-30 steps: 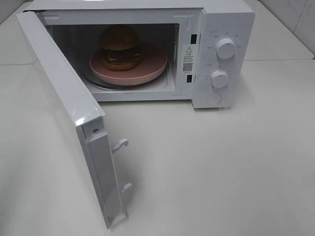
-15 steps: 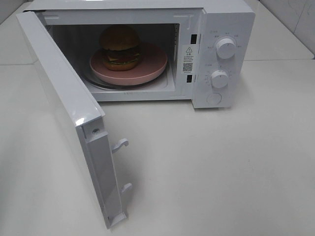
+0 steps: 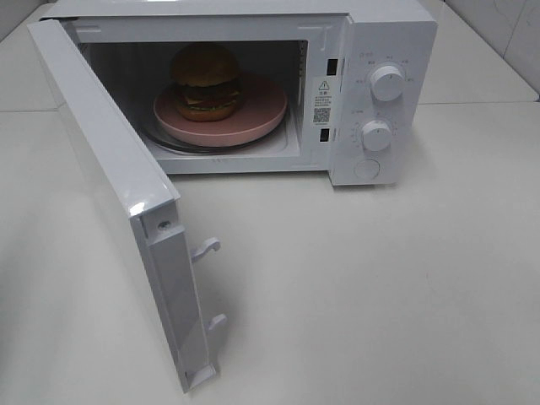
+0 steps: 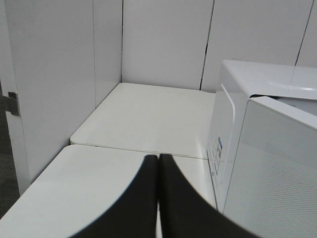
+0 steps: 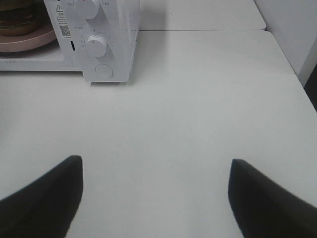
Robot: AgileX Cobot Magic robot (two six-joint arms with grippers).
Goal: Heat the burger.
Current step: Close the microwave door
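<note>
burger (image 3: 207, 82) sits on a round pink plate (image 3: 261, 114) inside the cavity of a white microwave (image 3: 392, 34), toward the plate's left part, bun side up. exterior high view: microwave stands near the far edge of the white worktop (image 3: 380, 287). its door (image 3: 110, 169) is swung wide open to the left, out toward the near edge, with two white latch hooks (image 3: 207, 247) on its free edge. control panel on the right of the cavity has an upper knob (image 3: 387, 83), a lower knob (image 3: 376, 135) and a round button (image 3: 367, 169) under them. a warning sticker with a qr code sits on the frame between cavity and panel.

left wrist view: left gripper (image 4: 158, 163) is closed, its two dark fingers (image 4: 138, 198) pressed together with nothing between them. it hangs over the worktop beside the microwave's outer side and the outside face of the open door. white wall panels stand behind.

right wrist view: right gripper (image 5: 156, 161) is spread wide, dark fingertips well apart, nothing held. it hangs over bare worktop in front of the control panel, well apart from it. lower knob and round button are in view, plus a slice of the plate and burger in the cavity.
</note>
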